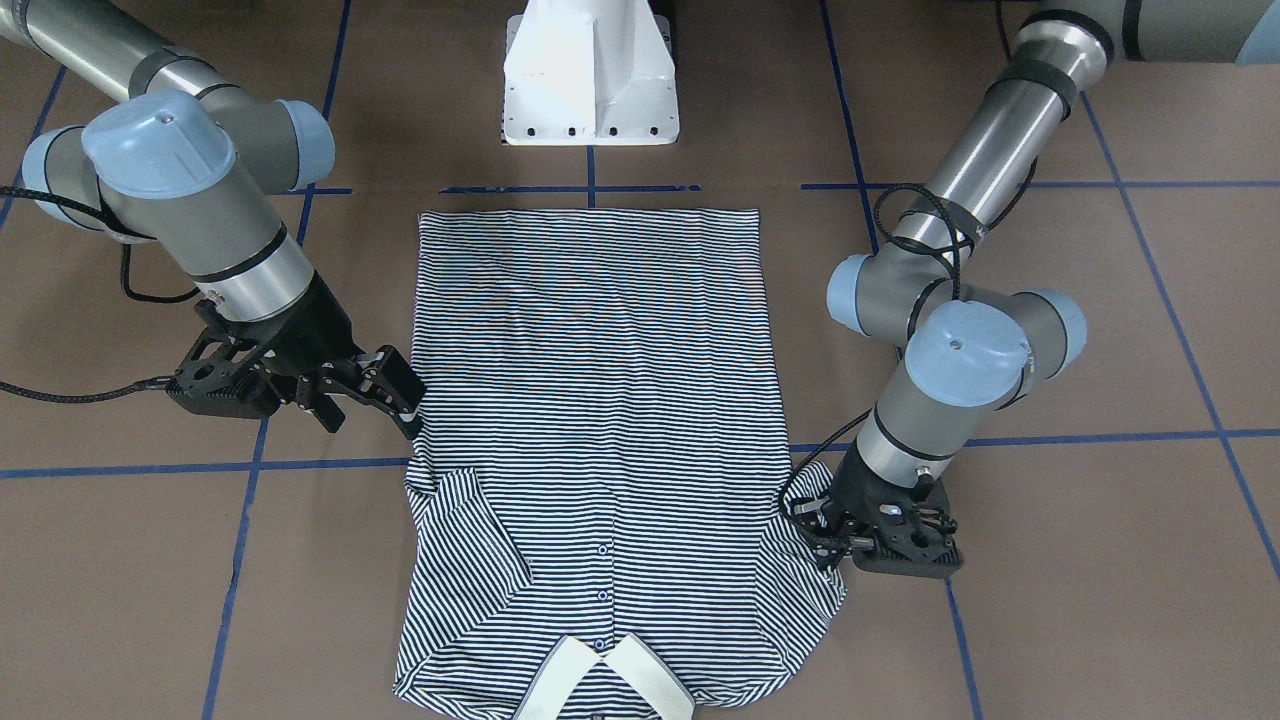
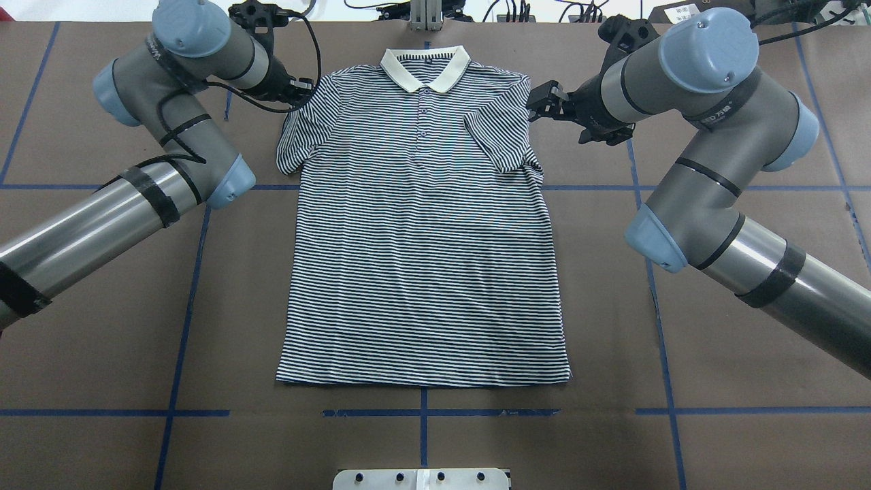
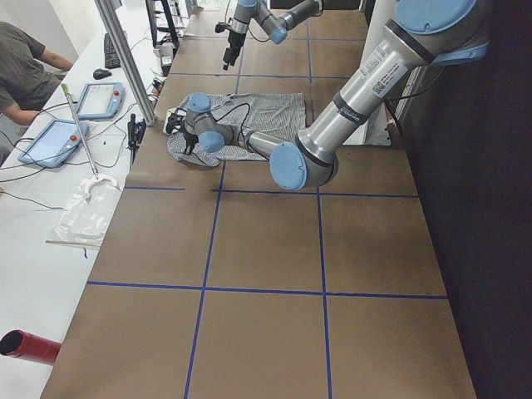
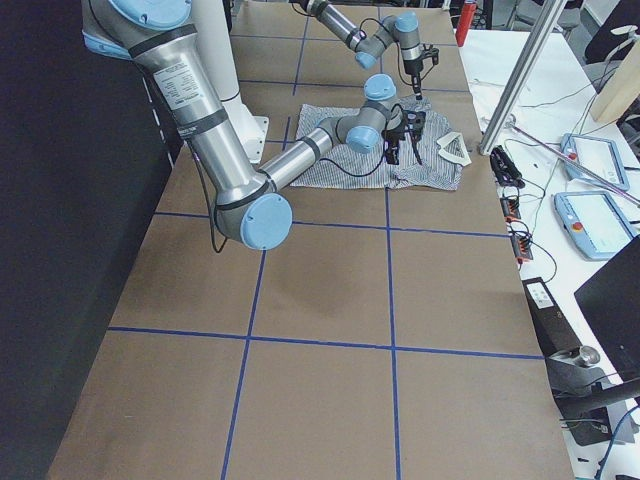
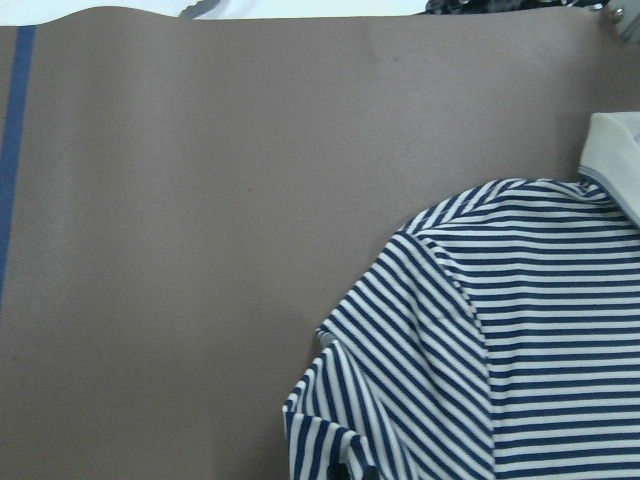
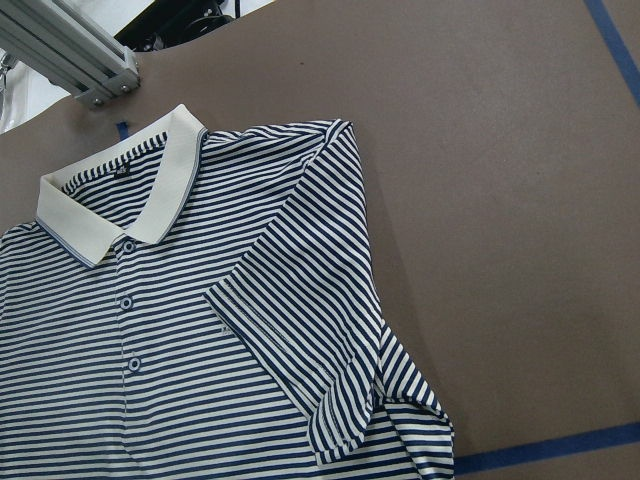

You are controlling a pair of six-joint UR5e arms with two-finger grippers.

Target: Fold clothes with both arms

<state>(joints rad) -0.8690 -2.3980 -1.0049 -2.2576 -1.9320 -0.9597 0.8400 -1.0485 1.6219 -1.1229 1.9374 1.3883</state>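
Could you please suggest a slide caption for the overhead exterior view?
Striped polo shirt lies flat, one sleeve folded inward, with the left end effector and right end effector beside its shoulders.

The left arm (image 1: pixel 985 130) and right arm (image 1: pixel 245 255) are silver-grey tubes with darker grey joints. The joints are closed by rounded pale blue caps (image 1: pixel 965 350), each smooth at its centre. Black bands ring the tubes, and braided black cables (image 1: pixel 925 215) loop along the wrists. Small white lettering marks the grey joint housings. The left gripper (image 1: pixel 822 528) and right gripper (image 1: pixel 400 398) are black, built of open linkage bars. The base (image 1: pixel 590 75) is a white pedestal with a row of bolt holes.
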